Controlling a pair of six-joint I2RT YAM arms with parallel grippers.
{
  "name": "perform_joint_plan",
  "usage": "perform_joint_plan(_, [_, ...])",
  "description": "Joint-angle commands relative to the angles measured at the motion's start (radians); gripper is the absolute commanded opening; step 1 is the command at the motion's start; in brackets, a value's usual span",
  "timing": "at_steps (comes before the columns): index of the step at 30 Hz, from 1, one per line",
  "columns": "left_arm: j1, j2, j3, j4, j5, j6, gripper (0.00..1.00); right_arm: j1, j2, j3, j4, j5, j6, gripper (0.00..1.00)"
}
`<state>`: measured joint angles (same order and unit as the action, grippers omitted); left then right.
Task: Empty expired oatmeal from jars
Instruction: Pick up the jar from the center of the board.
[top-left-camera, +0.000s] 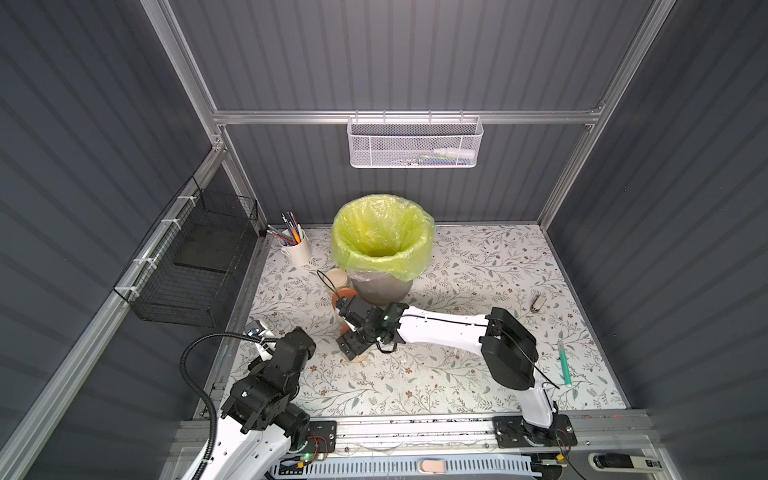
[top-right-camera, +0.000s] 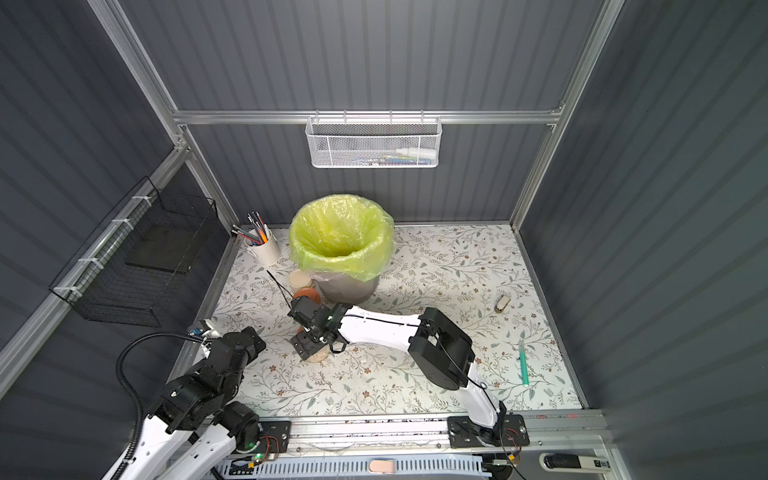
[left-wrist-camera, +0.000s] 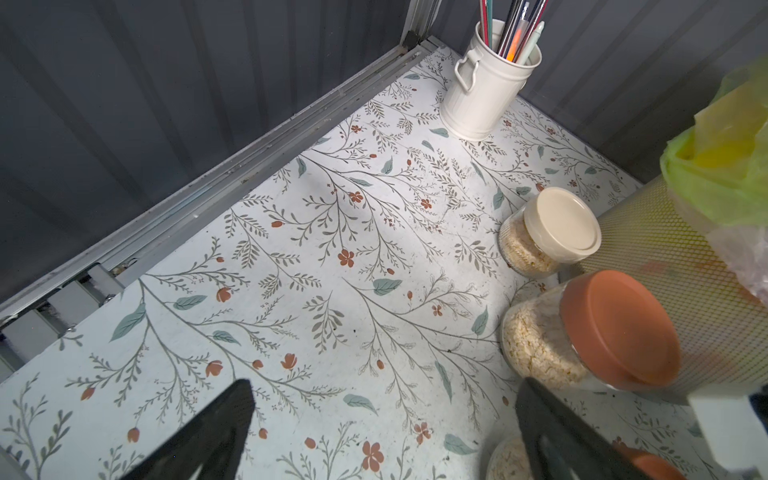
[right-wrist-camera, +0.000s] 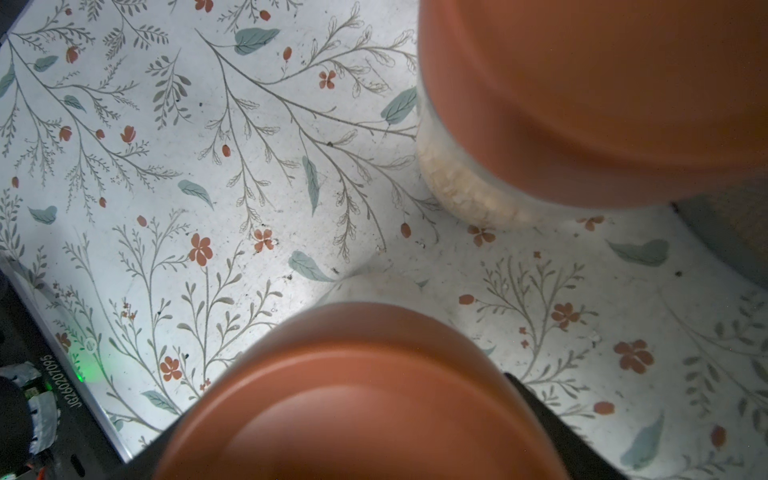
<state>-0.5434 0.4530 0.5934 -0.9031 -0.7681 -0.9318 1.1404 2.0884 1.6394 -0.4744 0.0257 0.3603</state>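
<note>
1. A robotics lab cell rather than a real home: grey ribbed wall panels (top-left-camera: 374, 54) in an aluminium frame (top-left-camera: 399, 117) box in the scene.
2. The left arm (top-left-camera: 266, 386) and right arm (top-left-camera: 440, 328) stand on a metal rail (top-left-camera: 415, 432) along the lower edge.
3. The floral worktop (top-left-camera: 478, 270) is dressed like a household desk, with a pen cup (top-left-camera: 299, 253) in the back left corner, a lined bin (top-left-camera: 382, 291) near the centre and a white mesh basket (top-left-camera: 415, 145) hung above.

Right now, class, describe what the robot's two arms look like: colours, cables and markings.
Left arm: white shells, black joints, a ribbed black hose looping beside it. Right arm: white shell, black joints, thin black cable, green light by its black gripper.
</note>
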Motion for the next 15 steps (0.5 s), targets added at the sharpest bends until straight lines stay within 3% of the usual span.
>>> perform_joint_plan(1, [0.002,0.017,0.000,0.042,-0.007,0.064,1.00,-0.011,-0.046,-0.026,-0.048,0.035,0.017,0.77])
perform_joint_plan(8, [0.002,0.107,0.000,0.211,0.052,0.237,1.00,-0.050,-0.156,-0.121,-0.050,0.068,0.038,0.67])
perform_joint_plan(12, [0.002,0.126,0.002,0.291,0.053,0.278,1.00,-0.073,-0.215,-0.180,-0.056,0.082,0.046,0.66])
perform_joint_plan(15, [0.002,0.102,-0.035,0.427,0.126,0.362,1.00,-0.095,-0.260,-0.226,-0.062,0.091,0.059,0.65])
